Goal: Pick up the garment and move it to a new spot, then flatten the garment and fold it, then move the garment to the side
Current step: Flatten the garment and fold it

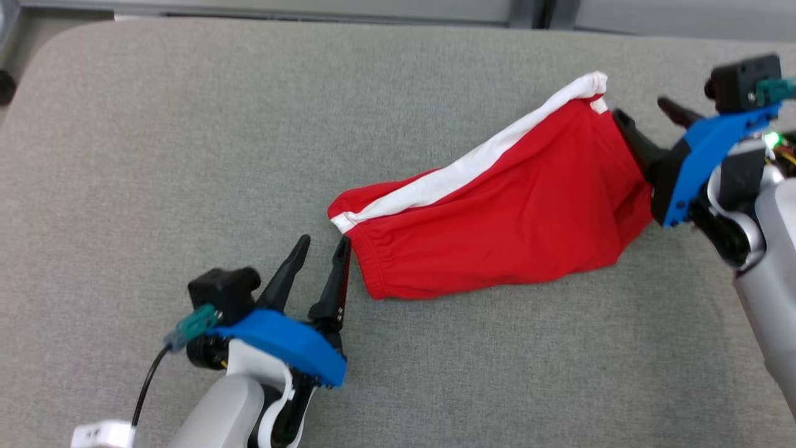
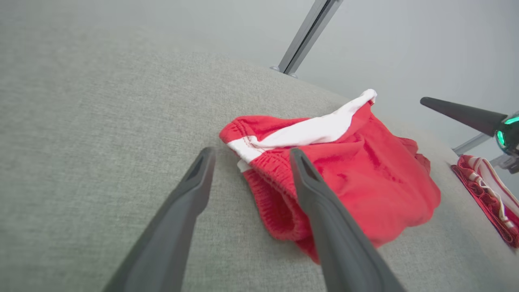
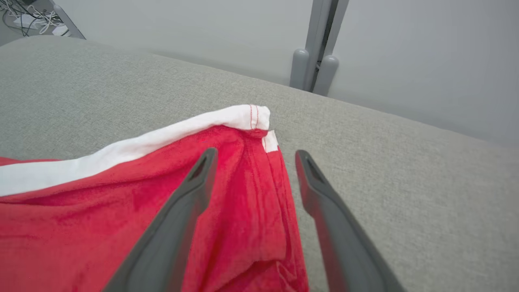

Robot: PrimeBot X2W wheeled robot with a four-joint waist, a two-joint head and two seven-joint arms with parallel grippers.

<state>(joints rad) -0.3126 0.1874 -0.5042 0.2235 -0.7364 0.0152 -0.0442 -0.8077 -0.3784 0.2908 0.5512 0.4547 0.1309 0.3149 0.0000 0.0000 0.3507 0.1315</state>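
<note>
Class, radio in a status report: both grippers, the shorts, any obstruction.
Left gripper open beside waistband. Right gripper open at leg hem. Red shorts rumpled on grey cushion, unheld. Second red garment lies apart.

The left gripper (image 1: 324,241) rises from the lower left of the head view on the pale left forearm (image 1: 217,414); its two dark fingers (image 1: 287,270) point away from the robot and a little rightward; the jaws stand apart in a narrow V; the left blue bracket (image 1: 283,342) wraps that wrist and carries the left camera block (image 1: 221,289), with a teal plug (image 1: 193,323) and a black cable (image 1: 146,386) trailing back; the right gripper (image 1: 640,109) reaches in from the right, fingers aimed leftward, jaws likewise spread; the right blue bracket (image 1: 709,155) holds the right camera block (image 1: 743,81); a green light (image 1: 773,138) glows at that wrist; the pale right forearm (image 1: 768,274) slopes down the right side.
</note>
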